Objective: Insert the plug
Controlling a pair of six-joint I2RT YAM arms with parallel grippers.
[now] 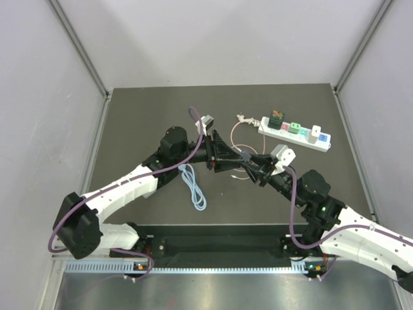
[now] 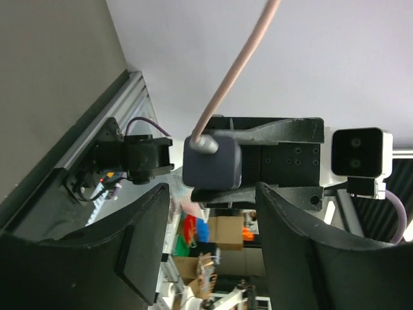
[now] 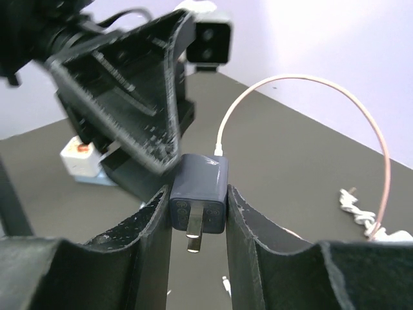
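One grey plug (image 3: 200, 187) pinched by right tool (image 3: 199, 206), left tool (image 2: 211, 194) spread near it, pink cable (image 3: 310, 81) trailing

Left arm (image 1: 122, 190) and right arm (image 1: 361, 236) alike: white shells on the long links, black rounded joint housings. Purple cable (image 1: 291, 206) looped along each; small green light (image 1: 322, 208) on the right one. Pincer fingers (image 3: 145, 258) black, inner faces gritty; wrist camera (image 2: 360, 153) a white box, black front

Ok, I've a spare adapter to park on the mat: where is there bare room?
Bare: the far-left corner of the mat beyond the left arm, and the patch between power strip and right arm. Crowded: the middle, around the plug and blue cable.
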